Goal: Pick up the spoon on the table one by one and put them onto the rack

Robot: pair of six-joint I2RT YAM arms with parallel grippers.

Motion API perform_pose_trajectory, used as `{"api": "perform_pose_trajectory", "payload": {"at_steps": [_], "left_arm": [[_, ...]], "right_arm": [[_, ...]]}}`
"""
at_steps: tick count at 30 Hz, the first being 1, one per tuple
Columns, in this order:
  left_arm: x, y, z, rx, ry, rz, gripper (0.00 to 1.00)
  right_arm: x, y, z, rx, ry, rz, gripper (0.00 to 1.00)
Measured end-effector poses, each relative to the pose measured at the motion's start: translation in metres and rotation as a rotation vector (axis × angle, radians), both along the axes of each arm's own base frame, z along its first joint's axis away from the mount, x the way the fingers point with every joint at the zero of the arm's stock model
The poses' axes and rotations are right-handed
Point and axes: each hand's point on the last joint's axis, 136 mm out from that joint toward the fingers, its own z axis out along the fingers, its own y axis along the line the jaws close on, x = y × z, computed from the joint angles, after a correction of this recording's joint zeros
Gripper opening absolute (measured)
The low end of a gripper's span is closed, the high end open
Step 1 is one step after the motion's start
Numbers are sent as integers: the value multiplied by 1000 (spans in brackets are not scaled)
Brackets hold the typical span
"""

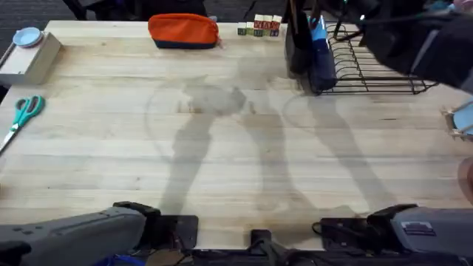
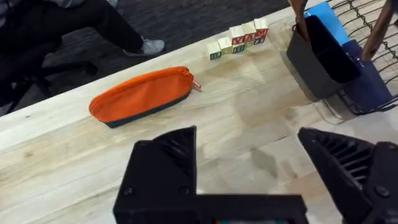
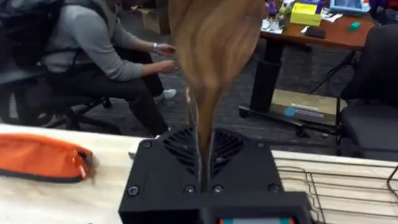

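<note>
My right gripper (image 3: 202,155) is shut on the thin handle of a brown wooden spoon (image 3: 211,43), whose glossy bowl stands up close to the right wrist camera. In the overhead view the right arm (image 1: 417,37) hangs large and dark over the black wire rack (image 1: 377,70) at the table's far right. The rack's black-and-blue holder (image 1: 314,52) stands at its left end. Two brown wooden handles (image 2: 378,28) rise at the holder (image 2: 320,56) and the rack wires. My left gripper (image 2: 249,155) is open and holds nothing, high over the table (image 1: 222,148).
An orange pouch (image 1: 183,31) and a row of small letter blocks (image 1: 259,28) lie along the far edge. Teal-handled scissors (image 1: 24,112) and a white box (image 1: 29,55) sit at the left. A person sits on a chair beyond the table.
</note>
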Motion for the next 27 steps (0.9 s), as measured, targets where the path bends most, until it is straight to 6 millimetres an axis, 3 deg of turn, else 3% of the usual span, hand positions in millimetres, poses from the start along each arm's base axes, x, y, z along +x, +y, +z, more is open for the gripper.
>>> {"api": "perform_pose_trajectory", "payload": {"at_steps": [8,12,13,15,25,27], "left_arm": [[0,0,0,0,0,0,993],[0,0,0,0,0,0,993],[0,0,0,0,0,0,993],[0,0,0,0,0,0,993],[0,0,0,0,0,0,993],[0,0,0,0,0,0,994]], "right_arm": [[-8,0,-28,10,-32,5,35],[-3,4,-42,3,-12,9,35],[3,7,-57,-2,8,13,35],[5,9,-65,-5,16,15,35],[8,10,-76,-3,9,11,35],[3,8,-91,-13,41,11,35]]}}
